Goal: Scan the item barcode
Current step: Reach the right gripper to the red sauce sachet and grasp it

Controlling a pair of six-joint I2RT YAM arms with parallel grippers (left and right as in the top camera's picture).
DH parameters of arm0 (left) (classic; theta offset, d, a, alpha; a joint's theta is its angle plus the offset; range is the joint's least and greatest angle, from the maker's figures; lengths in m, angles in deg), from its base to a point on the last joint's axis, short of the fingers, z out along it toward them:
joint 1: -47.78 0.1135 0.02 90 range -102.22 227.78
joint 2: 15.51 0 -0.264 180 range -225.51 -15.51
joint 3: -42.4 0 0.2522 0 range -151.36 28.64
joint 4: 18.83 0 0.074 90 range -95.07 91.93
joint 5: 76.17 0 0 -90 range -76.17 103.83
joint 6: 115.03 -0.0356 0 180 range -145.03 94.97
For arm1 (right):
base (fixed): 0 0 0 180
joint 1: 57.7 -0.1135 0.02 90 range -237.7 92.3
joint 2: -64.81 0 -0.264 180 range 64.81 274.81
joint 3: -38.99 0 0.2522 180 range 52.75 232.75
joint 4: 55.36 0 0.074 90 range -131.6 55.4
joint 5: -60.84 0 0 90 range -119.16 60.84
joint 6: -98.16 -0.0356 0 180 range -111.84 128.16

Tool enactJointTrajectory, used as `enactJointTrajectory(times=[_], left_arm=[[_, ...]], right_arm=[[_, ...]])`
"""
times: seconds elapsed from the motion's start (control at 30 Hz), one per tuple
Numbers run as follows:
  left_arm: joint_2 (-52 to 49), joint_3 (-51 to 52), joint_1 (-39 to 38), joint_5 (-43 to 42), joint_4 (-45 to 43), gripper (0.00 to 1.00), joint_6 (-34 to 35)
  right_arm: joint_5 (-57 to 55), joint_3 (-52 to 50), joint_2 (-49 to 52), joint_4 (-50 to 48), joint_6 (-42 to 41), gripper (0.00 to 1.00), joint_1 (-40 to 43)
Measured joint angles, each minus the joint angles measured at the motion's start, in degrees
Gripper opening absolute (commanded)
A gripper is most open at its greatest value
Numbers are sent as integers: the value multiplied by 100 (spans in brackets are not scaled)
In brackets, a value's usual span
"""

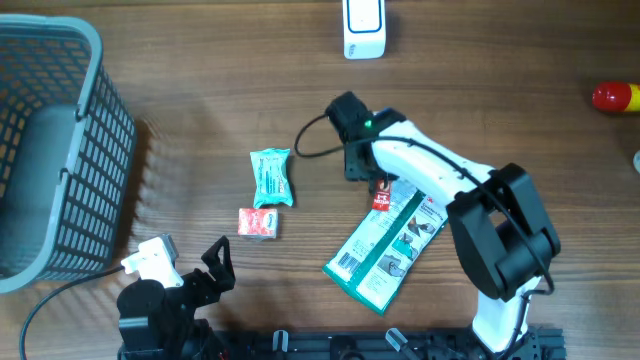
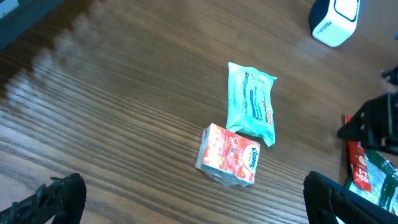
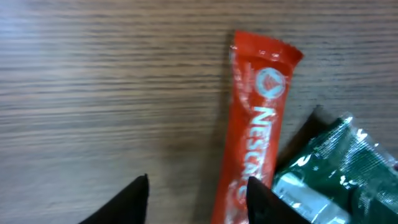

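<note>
The red sachet [image 3: 258, 124] lies partly between the right gripper [image 3: 196, 202]'s fingertips.

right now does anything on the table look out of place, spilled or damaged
Nothing spilled or torn. The only untidy spot: the red Nescafe stick lies against the tilted green packet, edges possibly overlapping. The teal pack and small red box look intact.
</note>
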Motion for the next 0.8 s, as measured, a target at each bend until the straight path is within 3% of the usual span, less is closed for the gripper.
enactJointTrajectory(times=[0.23,0.57,0.67,0.8], left_arm=[[0,0,0,0,2,100,0],[0,0,0,0,2,100,0],[0,0,0,-2,4,100,0],[0,0,0,0,0,100,0]], right_arm=[[-839,-129,0,-74,4,48,9],[-916,-129,122,-164,24,44,9],[-994,-83,238,-162,26,40,-2],[-1047,-13,321,-107,28,23,-15]])
